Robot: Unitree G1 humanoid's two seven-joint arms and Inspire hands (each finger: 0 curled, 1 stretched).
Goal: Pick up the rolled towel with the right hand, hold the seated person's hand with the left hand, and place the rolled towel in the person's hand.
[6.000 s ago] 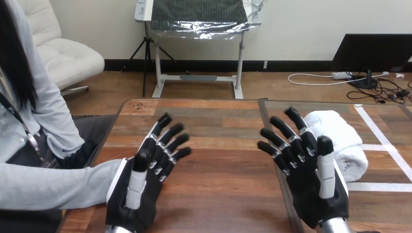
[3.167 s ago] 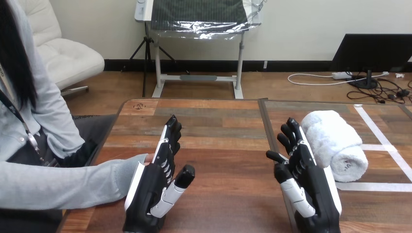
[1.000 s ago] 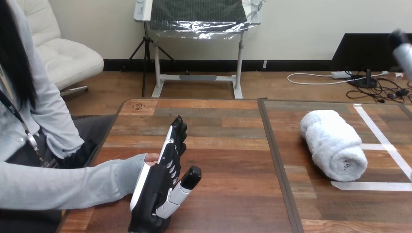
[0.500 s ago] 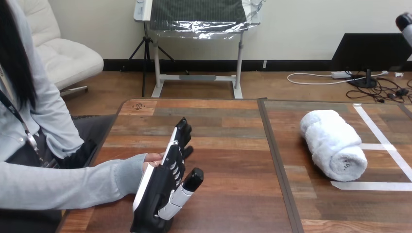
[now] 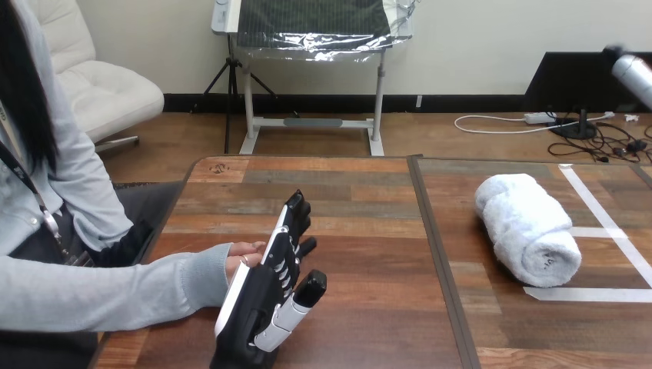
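Rolled white towel [image 5: 529, 229] lies on the right half of the wooden tabletop [image 5: 361, 231], head view. It is well apart from both hands and nothing touches it. Strips of white tape [image 5: 588, 294] run beside it, one just off its near end. A dark seam [image 5: 432, 246] splits the tabletop between the towel and the robot's black-and-white left hand [image 5: 261, 304]. That hand stands on edge at the near left, fingers [image 5: 291, 231] straight and close together, thumb jutting right, holding nothing. The person's hand [image 5: 244, 254], from a grey sleeve, lies just beside its back; contact cannot be told. The right hand's thumb shows at the upper right edge.
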